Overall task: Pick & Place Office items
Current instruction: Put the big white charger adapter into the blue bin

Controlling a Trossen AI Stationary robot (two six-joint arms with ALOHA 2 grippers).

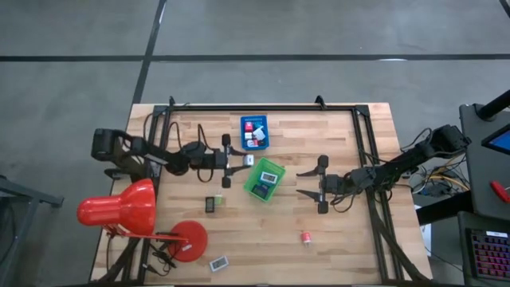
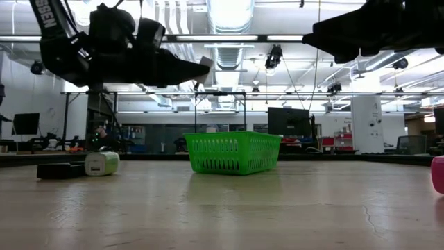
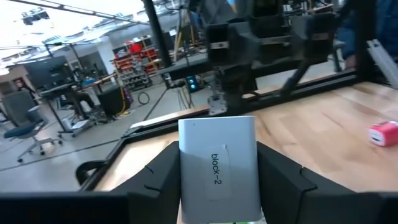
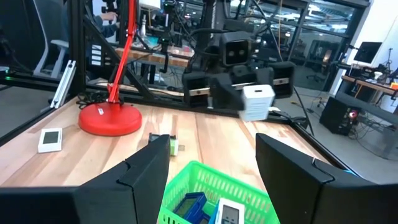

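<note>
gripping white block (image 3: 217, 167), left claw (image 3: 217, 177)

Robotics lab: concrete floor (image 1: 72, 96), parts shelves (image 3: 134, 46), monitors (image 2: 289, 121).

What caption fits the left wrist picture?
Left gripper holding a white block marked block-2 above the wooden table.

Red desk lamp (image 1: 127, 209), green tray (image 1: 264, 179), blue tray (image 1: 254, 132).
</note>
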